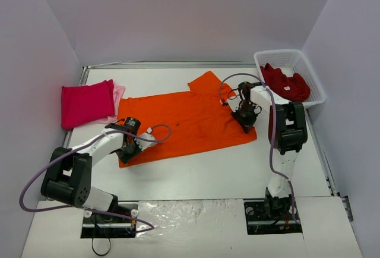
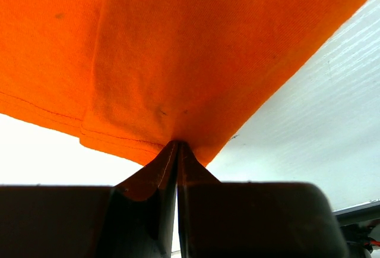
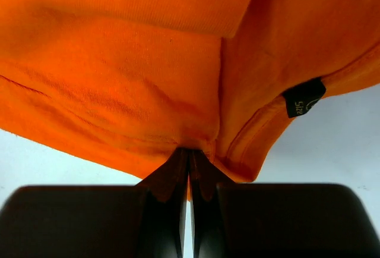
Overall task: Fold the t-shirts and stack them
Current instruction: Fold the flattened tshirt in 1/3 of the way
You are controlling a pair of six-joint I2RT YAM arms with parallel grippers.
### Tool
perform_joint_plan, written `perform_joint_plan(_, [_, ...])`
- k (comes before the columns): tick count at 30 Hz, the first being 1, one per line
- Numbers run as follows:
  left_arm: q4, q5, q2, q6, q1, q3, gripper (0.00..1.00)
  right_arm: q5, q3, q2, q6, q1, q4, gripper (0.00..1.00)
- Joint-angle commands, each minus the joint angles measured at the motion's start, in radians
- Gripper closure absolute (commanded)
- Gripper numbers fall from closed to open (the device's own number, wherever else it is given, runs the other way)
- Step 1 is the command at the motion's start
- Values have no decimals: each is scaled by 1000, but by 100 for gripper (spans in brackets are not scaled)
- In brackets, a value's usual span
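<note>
The bright orange t-shirt (image 1: 187, 124) lies spread across the middle of the table, one sleeve pointing to the back. My left gripper (image 1: 128, 151) is shut on its near left corner; the left wrist view shows the hem (image 2: 148, 91) pinched between the closed jaws. My right gripper (image 1: 244, 117) is shut on the shirt's right end near the collar; the right wrist view shows bunched orange cloth (image 3: 130, 91) and a black size tag (image 3: 303, 98). A folded magenta-pink t-shirt (image 1: 86, 103) lies on a pale pink one (image 1: 119, 94) at the back left. Dark red t-shirts (image 1: 285, 83) fill the basket.
The white plastic lattice basket (image 1: 316, 79) stands at the back right by the wall. Grey walls close in the table on the left, back and right. Purple cables loop from both arms over the table.
</note>
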Motion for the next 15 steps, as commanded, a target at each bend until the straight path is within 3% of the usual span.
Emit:
perform_joint_plan(1, [-34, -21, -24, -14, -5, 13, 98, -14, 11, 41, -13, -3, -3, 100])
perform_joint_plan(7, [-33, -28, -24, -18, -5, 13, 98, 20, -47, 66, -28, -27, 12, 100])
perform_joint_plan(15, [-33, -15, -21, -11, -5, 18, 98, 83, -211, -43, -41, -50, 14, 100])
